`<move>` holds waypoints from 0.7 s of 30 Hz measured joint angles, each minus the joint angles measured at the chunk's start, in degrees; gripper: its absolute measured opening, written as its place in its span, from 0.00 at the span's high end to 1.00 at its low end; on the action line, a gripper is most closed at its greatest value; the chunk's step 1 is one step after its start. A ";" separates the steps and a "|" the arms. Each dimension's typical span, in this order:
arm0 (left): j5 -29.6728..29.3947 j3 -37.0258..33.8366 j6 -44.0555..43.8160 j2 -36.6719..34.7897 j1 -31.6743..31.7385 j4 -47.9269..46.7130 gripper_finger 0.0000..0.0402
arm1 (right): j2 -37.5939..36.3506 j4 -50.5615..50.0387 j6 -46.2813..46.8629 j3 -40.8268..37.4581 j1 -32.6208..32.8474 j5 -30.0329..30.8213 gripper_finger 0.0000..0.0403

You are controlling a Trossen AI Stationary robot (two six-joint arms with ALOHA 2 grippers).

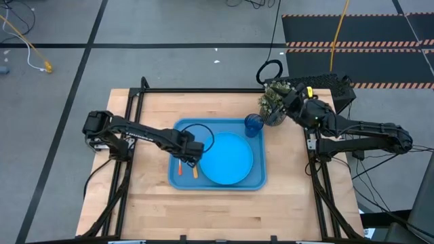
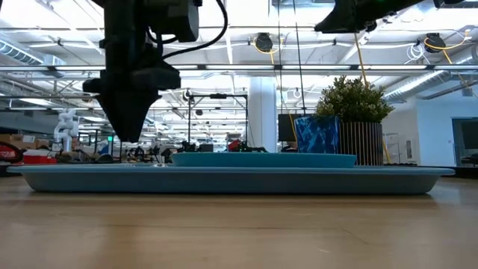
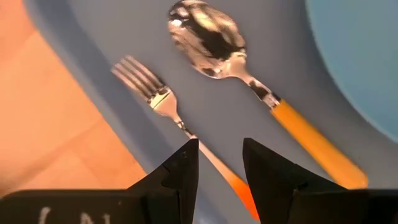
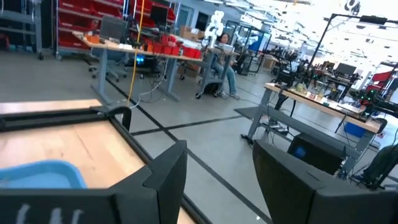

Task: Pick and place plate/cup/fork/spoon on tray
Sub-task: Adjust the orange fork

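Left gripper (image 1: 192, 155) hangs over the 9 o'clock end of the large rectangular light-blue plastic tray (image 1: 261, 181), jaws parted with nothing between them. Directly under it: the small silver-tined fork with thin orange handle (image 3: 163, 102), its handle running beneath the gap between the fingers. Just beside it, toward the plate, the silver-bowled, orange-handled spoon (image 3: 249, 79).

Round flat sky-blue plastic plate (image 1: 227, 158) sits mid-tray. Small dark-blue translucent cylindrical cup (image 1: 252, 126) stands at the tray's 1 o'clock corner, apparently inside the rim, though the overhead view is tight there.

Right gripper (image 4: 217, 177) raised near the potted green plant (image 1: 272, 102), at 1 o'clock off the wooden surface (image 1: 156, 210), jaws part open, empty.

Judgement: all four items appear placed; task essentially complete.
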 joint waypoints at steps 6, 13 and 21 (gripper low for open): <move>-4.14 -0.04 -10.63 0.47 -2.53 -0.44 0.68 | 0.00 2.32 -0.02 0.00 0.00 0.00 0.56; -4.51 -0.04 -20.05 2.77 -4.77 -2.34 0.68 | -0.02 5.33 -1.12 0.00 0.04 -0.11 0.56; -3.68 -0.04 -25.84 5.96 -4.72 -2.35 0.68 | 0.00 5.24 -2.60 0.00 0.04 -0.17 0.56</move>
